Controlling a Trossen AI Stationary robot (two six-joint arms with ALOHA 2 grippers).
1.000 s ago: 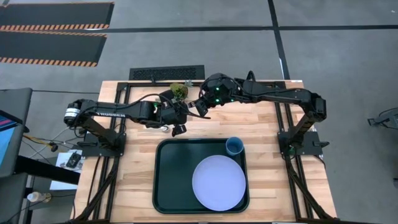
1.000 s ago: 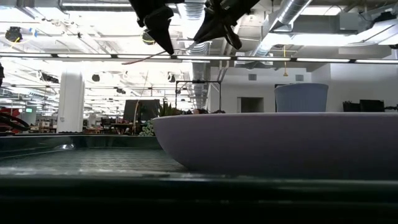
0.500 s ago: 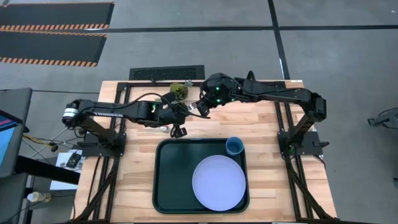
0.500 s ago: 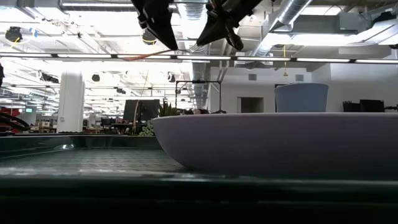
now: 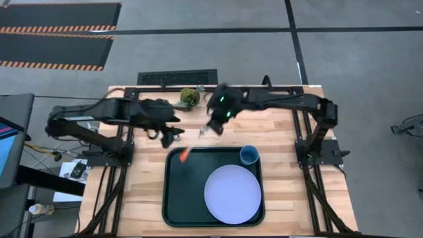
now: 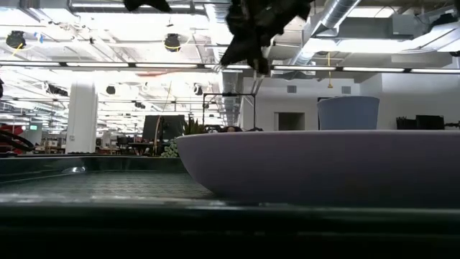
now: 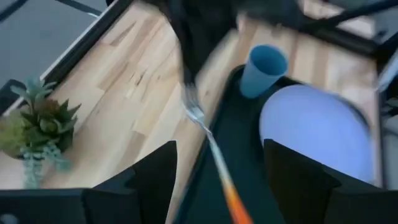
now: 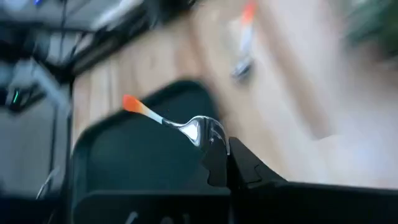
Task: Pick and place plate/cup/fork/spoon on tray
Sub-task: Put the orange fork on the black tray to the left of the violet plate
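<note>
From above, the right gripper (image 5: 210,127) pinches the fork (image 5: 193,143) by its tines, orange handle slanting over the tray (image 5: 173,198) rim; the plate (image 5: 232,194) and cup (image 5: 249,155) sit inside. The left gripper (image 5: 169,135) hangs beside it with empty fingers apart. The right wrist view shows the spoon (image 8: 244,38) on the table (image 8: 292,93)

The right gripper (image 5: 210,127) hangs above the table's far middle, fingers pinched together. The left gripper (image 5: 169,137) hovers beside it, fingers spread.
</note>
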